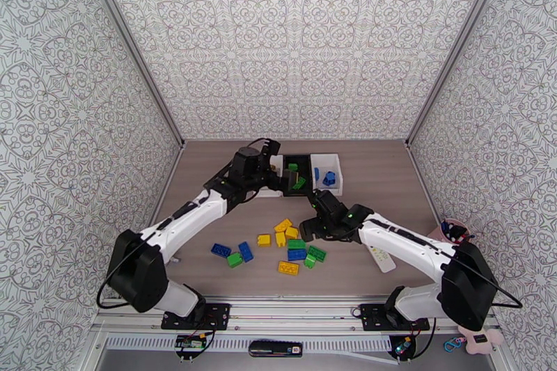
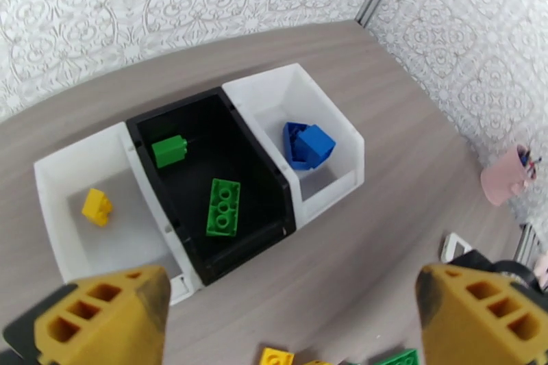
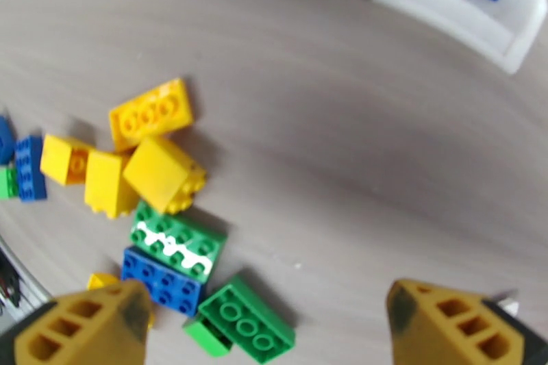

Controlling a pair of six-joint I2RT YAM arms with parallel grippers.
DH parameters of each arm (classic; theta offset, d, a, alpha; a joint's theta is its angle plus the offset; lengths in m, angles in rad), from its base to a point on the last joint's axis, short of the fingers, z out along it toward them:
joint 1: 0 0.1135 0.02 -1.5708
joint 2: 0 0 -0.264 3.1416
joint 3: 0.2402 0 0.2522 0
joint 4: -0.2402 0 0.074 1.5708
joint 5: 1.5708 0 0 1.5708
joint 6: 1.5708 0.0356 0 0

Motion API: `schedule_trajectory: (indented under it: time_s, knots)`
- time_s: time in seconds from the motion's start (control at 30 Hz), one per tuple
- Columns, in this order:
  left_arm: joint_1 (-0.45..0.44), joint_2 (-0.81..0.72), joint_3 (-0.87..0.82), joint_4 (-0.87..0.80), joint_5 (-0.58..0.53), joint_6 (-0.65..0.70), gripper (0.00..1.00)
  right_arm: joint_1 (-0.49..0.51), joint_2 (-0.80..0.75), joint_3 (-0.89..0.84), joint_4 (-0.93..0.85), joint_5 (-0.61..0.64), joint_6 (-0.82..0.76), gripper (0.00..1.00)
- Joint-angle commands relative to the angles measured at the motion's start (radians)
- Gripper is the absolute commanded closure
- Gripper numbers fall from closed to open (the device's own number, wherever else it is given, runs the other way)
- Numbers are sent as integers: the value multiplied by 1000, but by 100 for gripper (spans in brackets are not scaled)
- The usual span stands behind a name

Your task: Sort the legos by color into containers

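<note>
A grey wood-grain table [image 1: 390, 177] is boxed in by patterned walls [image 1: 292, 38]. At the back, a yellow brick [image 2: 96, 206] is seen in the left white bin [image 2: 68, 174], green bricks [image 2: 223, 207] in the black bin [image 2: 205, 103] and blue bricks [image 2: 308, 146] in the right white bin [image 2: 342, 133]. Loose legos [image 1: 278, 247] are scattered mid-table, flanked by a white remote [image 1: 381, 259] and a pink pen cup [image 2: 505, 174]. The left gripper [image 2: 291, 311] is held wide open and empty near the bins. The right gripper [image 3: 270, 325] is spread empty over the pile.

The legos [image 3: 152, 113] are glossy moulded plastic with smooth studs. The white bins [image 2: 332, 181] look like matt plastic, the black bin [image 2: 262, 171] slightly shinier. The table [image 3: 356, 127] is smooth, matt grey wood grain.
</note>
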Motion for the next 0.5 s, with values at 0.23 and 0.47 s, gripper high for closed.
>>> schedule_trajectory:
  time_s: [0.23, 0.47]
  knots:
    - [-30, -379, -347, 23, 62, 359, 0, 34, 116, -27, -29, -8, 81, 29]
    - [-40, -472, -436, 14, 77, 382, 0, 34, 178, -58, 24, -22, 136, 42]
